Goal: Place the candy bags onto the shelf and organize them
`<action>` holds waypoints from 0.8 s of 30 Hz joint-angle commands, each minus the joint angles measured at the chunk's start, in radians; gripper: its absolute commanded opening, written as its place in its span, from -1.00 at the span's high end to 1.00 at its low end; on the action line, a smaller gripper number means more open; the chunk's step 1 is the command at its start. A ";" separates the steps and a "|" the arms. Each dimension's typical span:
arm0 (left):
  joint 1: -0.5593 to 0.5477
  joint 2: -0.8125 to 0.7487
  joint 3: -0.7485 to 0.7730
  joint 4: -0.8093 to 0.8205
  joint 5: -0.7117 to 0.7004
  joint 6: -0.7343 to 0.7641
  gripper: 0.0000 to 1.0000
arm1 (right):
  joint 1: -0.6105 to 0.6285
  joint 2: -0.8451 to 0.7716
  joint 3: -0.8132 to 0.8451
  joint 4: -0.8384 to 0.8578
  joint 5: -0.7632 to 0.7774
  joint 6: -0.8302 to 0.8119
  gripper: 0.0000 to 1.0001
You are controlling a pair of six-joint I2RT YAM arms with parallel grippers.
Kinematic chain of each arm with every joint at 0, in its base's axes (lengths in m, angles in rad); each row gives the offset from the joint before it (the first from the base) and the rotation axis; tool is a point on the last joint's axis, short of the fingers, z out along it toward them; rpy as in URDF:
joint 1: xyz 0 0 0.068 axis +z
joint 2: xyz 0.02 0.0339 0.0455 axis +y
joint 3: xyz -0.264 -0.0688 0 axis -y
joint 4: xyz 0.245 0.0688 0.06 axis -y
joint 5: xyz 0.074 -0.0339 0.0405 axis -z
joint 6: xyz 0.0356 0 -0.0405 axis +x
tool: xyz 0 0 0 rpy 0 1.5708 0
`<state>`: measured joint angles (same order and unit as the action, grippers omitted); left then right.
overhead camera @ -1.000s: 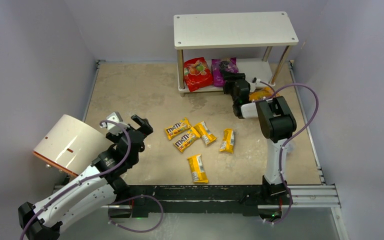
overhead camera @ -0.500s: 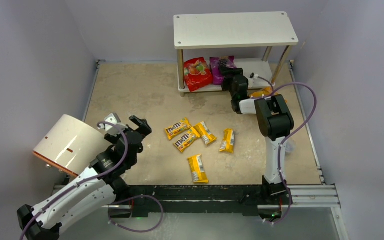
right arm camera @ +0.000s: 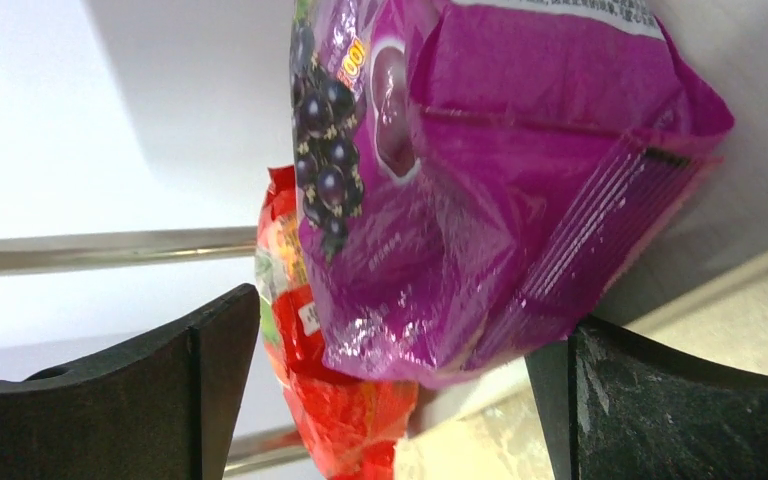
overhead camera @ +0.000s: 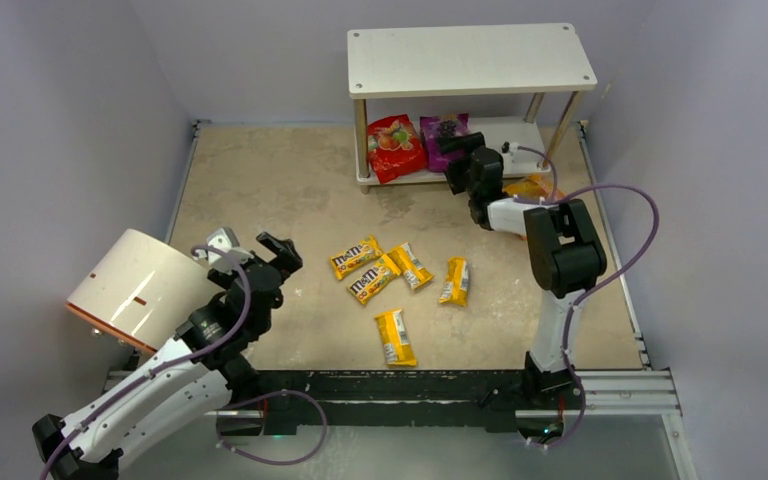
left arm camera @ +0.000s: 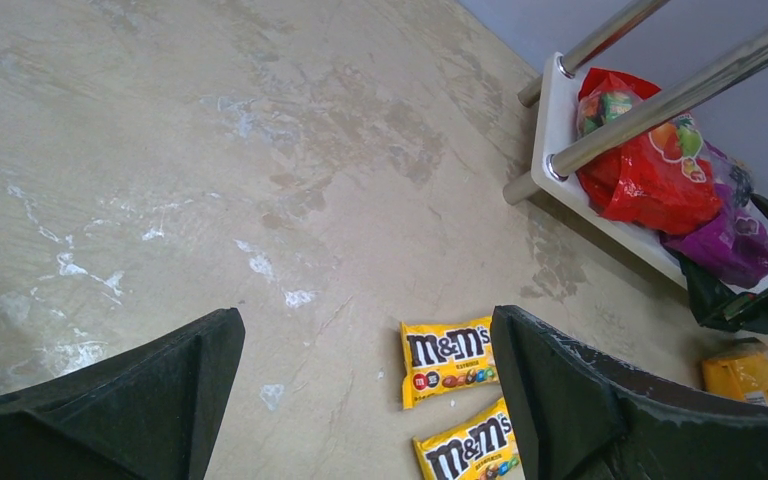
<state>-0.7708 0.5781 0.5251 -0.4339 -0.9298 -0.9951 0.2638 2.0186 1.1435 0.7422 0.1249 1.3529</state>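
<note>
1. The right claw [overhead camera: 457,146] is spread wide at the front of the shelf [overhead camera: 470,60], low by its lower tier; the purple pouch [right arm camera: 480,180] stands in the gap between the fingers and is not pinched
2. The left claw [overhead camera: 252,245] is also spread and holds nothing, above the bench [overhead camera: 260,180] toward its left edge, just beside the white cylinder [overhead camera: 135,285]
3. The shelf stands at the far edge of the bench, toward the right corner; its top tier is bare
4. The red pouch [overhead camera: 395,147] leans on the lower tier at its left end, touching the purple pouch
5. The orange pouch [overhead camera: 526,186] lies by the shelf's front right leg, partly hidden by the right arm
6. Five yellow M&M's packets [overhead camera: 375,280] lie on the middle of the bench: three bunched together, one just to their right, one nearer the near edge
</note>
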 commanded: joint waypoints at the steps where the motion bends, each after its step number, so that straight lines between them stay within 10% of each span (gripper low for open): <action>1: 0.001 -0.020 0.010 0.007 0.013 -0.014 -1.00 | 0.007 -0.111 -0.037 -0.099 -0.018 -0.118 -0.98; 14: 0.001 -0.022 0.012 0.019 0.057 0.002 -1.00 | 0.023 -0.436 -0.200 -0.153 -0.101 -0.535 -0.98; 24: 0.001 -0.001 0.025 0.052 0.097 0.066 -1.00 | 0.045 -0.213 0.142 -0.279 -0.324 -0.989 -0.96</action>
<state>-0.7708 0.5667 0.5251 -0.4156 -0.8593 -0.9722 0.3046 1.7626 1.1763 0.5312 -0.1524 0.5858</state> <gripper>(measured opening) 0.996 0.986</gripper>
